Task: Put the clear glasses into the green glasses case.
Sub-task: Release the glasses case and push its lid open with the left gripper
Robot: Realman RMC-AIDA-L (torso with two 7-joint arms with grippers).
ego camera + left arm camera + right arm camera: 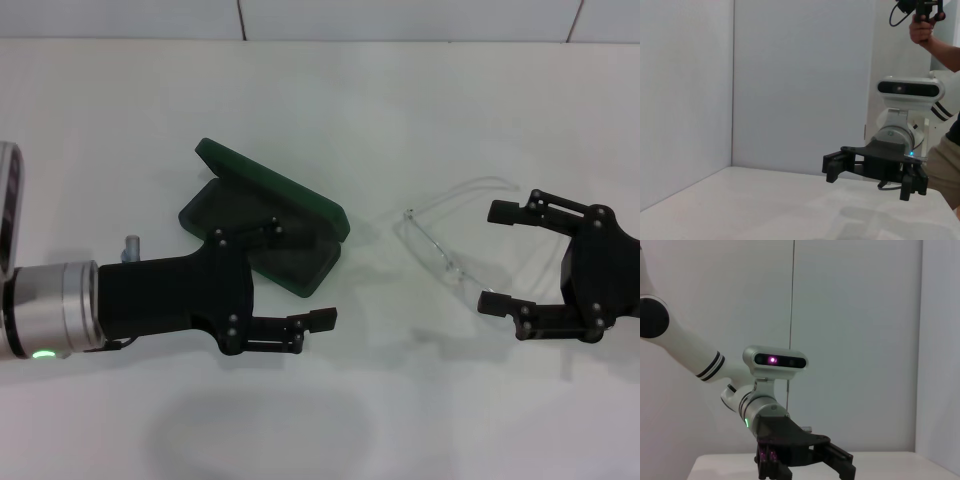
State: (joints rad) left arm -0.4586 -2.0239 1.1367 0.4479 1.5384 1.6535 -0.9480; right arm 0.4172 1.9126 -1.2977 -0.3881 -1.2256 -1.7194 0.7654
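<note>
Nothing is packed yet: we see the transparent wraparound plastic glasses lying on the white desk, seemingly untouched, between our spread right end effector and the open dark green hinged case, where our spread left end effector hovers.

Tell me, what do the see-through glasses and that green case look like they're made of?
The clear glasses look like colourless transparent plastic, since the white table shows through the lens. The green glasses case, lying open, seems a hard shell with a dark green matte finish and darker lining; plastic or covered board, I can't tell.
</note>
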